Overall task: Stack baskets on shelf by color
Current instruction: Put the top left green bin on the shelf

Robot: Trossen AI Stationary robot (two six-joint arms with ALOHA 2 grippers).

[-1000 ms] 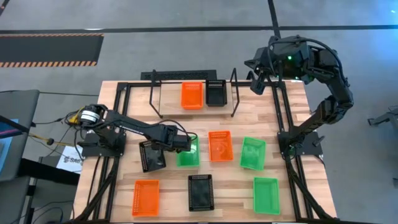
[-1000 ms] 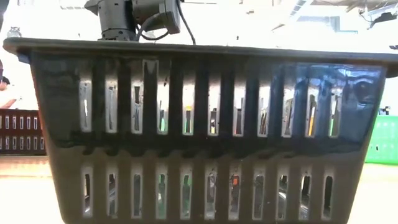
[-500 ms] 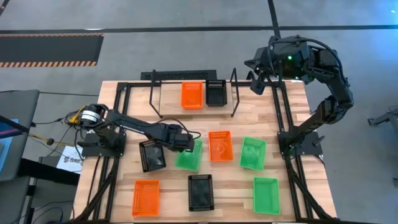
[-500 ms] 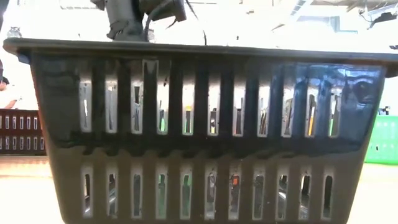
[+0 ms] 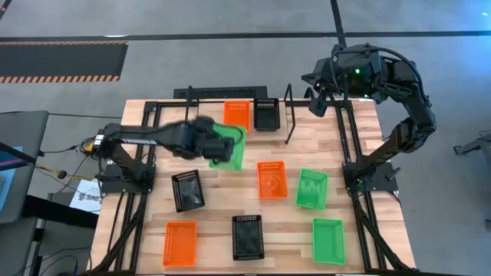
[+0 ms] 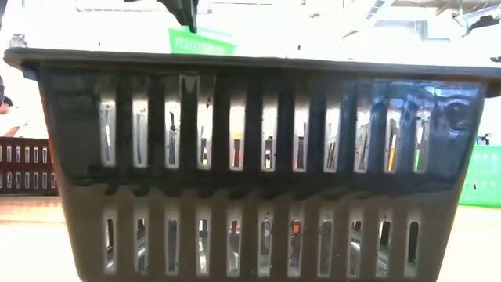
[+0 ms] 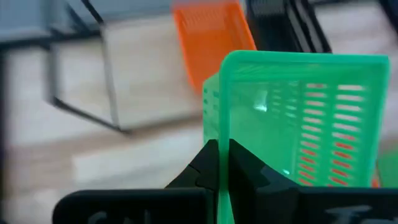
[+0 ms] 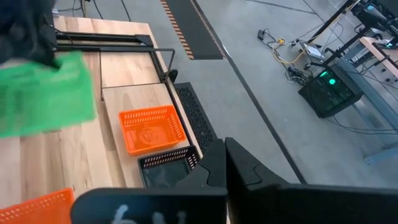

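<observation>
My left gripper [image 5: 219, 146] is raised over the table's middle, in front of the shelf [image 5: 207, 93], and is shut on a green basket [image 5: 233, 152]. The low view shows that basket [image 6: 202, 41] above a black basket's rim. An orange basket [image 5: 236, 116] and a black basket [image 5: 266, 113] rest side by side on the shelf. My right gripper [image 5: 317, 98] waits shut, high at the far right, holding nothing. My left gripper pinches one side wall of the green basket at its rim [image 7: 219, 134], one finger [image 7: 245, 168] inside the basket and the other outside. The fingers slant downward from the table's left. The basket is lifted clear of the table and hangs tilted.
On the wooden table [image 5: 215, 222] lie a black basket [image 5: 188, 189], an orange one [image 5: 271, 179], a green one [image 5: 311, 188], and along the near edge an orange [image 5: 179, 243], a black [image 5: 247, 236] and a green one [image 5: 328, 240]. The shelf's left part is bare.
My left gripper has risen and gone toward the far edge, taking the green basket with it. The basket has left the table near the black one and now hangs tilted in front of the shelf.
</observation>
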